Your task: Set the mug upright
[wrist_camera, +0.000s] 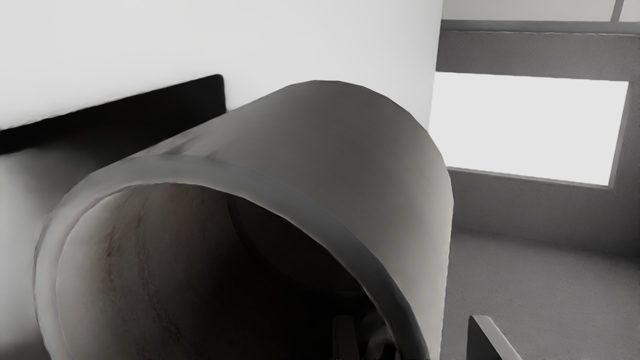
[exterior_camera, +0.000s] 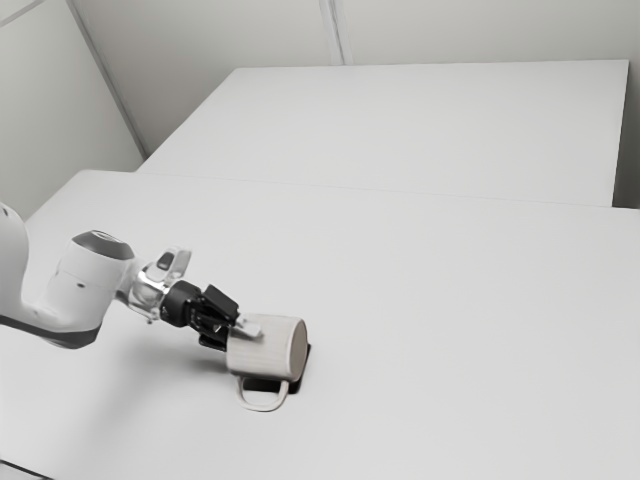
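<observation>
Well, one mug (exterior_camera: 265,356), tipped sideways

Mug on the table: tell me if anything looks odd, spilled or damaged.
The mug is on its side on the table, mouth toward the arm, when it ought to stand upright. Brownish streaks mark its inner wall; stain or pattern, I cannot tell. I see no spill or break.

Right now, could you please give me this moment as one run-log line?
handled mug: on its side | mouth: toward gripper | gripper: open, one finger inside mouth, one outside | upright: not yet
</observation>
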You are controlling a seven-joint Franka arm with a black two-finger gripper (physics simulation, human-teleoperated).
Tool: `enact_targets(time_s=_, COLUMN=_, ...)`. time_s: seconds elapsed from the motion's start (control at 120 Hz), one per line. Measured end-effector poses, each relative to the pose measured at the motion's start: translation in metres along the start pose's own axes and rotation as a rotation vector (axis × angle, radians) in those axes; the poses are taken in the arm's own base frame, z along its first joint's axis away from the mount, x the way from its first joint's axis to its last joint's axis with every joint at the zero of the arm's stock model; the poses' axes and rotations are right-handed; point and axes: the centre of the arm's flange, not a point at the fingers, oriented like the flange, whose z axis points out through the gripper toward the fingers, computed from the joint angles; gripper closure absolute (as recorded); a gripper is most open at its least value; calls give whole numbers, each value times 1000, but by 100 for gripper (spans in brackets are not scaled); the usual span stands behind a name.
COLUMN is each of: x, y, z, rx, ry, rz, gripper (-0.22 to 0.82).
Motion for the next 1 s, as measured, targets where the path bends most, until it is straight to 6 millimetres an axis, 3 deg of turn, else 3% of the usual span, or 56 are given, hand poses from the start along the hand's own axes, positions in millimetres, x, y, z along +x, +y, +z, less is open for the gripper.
enact_targets(time_s=0.292, x=3, y=5, z=2, rx=-16, ry=-4, rz=44, gripper=71)
enact_targets(time_s=0.5, x=7, y=13, z=4, rx=-9, ry=-3, rz=85, gripper=76)
enact_targets(time_s=0.633, x=12, y=34, z=0, rx=27, ry=-3, rz=149, gripper=77)
enact_targets(time_s=0.8, x=17, y=66, z=-6, rx=163, ry=-47, rz=250, gripper=77)
enact_targets(time_s=1.0, x=35, y=91, z=2, rx=508, ry=-203, rz=411, gripper=78)
